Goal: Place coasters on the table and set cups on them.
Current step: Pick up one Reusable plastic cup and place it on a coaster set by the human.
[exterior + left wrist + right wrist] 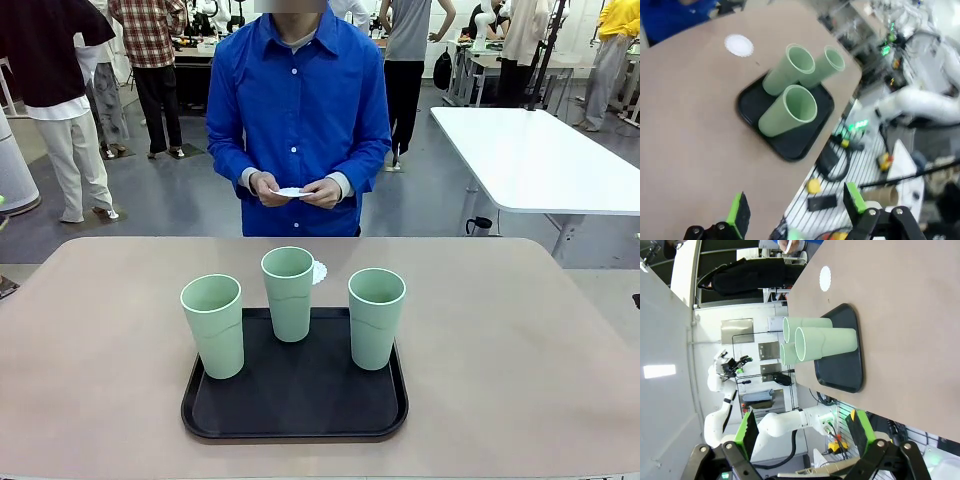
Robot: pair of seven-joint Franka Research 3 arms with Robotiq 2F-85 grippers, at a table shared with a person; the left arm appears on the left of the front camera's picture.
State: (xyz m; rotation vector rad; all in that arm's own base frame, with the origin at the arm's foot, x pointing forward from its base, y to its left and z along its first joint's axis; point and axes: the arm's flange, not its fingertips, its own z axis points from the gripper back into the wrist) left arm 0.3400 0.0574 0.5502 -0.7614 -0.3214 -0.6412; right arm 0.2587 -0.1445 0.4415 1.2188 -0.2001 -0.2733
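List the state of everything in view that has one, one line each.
left cup: upright on tray, empty
middle cup: upright on tray, empty
right cup: upright on tray, empty
tray: on the table, carrying three cups
laid coaster: flat on the table, bare
held coaster: in the person's hands
left gripper: open, empty
right gripper: open, empty

Three upright mint cups (289, 293), coaster (319, 271) behind

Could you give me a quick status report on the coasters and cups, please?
Left gripper, right gripper open, empty. Three cups on tray; one coaster on table behind it. Person's hands hold another coaster. Nothing blocking.
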